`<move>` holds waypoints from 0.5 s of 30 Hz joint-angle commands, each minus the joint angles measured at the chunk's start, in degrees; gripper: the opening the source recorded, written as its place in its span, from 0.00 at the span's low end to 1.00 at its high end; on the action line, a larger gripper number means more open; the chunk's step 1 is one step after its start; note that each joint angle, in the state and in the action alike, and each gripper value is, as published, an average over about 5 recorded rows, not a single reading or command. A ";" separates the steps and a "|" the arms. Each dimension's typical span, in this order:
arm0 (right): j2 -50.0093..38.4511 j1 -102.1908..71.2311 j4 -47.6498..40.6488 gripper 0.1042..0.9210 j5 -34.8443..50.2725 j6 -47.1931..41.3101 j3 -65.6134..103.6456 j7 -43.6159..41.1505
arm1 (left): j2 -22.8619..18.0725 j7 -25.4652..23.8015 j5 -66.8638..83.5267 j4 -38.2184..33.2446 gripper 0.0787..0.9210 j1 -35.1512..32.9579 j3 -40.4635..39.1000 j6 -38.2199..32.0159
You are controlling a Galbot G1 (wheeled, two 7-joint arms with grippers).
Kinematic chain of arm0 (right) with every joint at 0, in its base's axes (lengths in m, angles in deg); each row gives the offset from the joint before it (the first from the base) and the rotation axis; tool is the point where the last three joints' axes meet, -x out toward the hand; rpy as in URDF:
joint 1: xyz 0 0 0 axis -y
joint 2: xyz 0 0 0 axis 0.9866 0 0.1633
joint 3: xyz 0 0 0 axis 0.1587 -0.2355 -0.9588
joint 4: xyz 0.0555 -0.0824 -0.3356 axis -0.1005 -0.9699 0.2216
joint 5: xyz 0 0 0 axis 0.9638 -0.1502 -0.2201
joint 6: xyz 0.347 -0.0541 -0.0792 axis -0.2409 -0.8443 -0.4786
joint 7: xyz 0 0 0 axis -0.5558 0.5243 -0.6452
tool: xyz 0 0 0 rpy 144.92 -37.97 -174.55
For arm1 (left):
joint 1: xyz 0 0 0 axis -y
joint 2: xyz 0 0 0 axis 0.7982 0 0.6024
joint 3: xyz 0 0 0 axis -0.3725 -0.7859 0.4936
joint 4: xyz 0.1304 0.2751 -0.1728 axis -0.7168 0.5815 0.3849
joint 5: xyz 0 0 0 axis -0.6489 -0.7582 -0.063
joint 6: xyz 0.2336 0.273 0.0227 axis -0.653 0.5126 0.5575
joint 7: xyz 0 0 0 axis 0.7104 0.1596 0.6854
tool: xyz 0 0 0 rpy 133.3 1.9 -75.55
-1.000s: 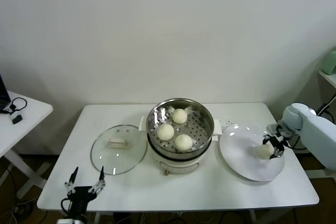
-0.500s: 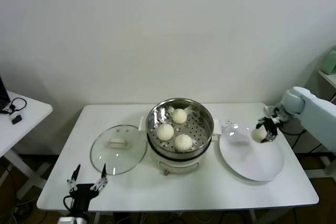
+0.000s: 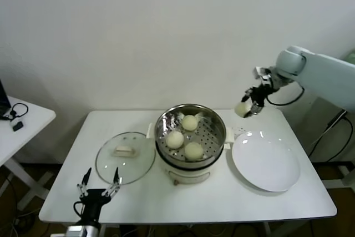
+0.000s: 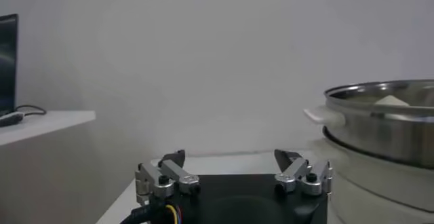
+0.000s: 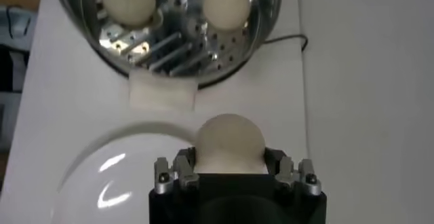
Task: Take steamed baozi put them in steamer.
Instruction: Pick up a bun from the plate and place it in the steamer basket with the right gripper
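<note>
Cream-white baozi [image 3: 242,109] clamped in right hand [image 3: 247,109], raised above and to the right of the steel steamer [image 3: 190,131]. Three baozi [image 3: 184,136] inside steamer. Left hand [image 3: 99,186] parked in front of steamer, fingers apart, apparently empty.

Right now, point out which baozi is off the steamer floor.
The baozi clamped in the right gripper, raised in the air beside the steamer. The other three lie inside it.
</note>
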 commanded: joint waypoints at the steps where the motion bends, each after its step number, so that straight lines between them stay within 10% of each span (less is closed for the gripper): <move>1: 12.57 11.68 4.15 0.68 20.96 -5.59 -15.53 2.69 | -0.05 0.03 -1.31 -1.11 0.88 0.63 -1.11 -0.04; 15: 18.16 2.13 4.59 0.68 19.98 -6.67 -13.85 7.67 | -0.24 0.24 -1.59 -1.13 0.88 0.74 -0.88 -0.23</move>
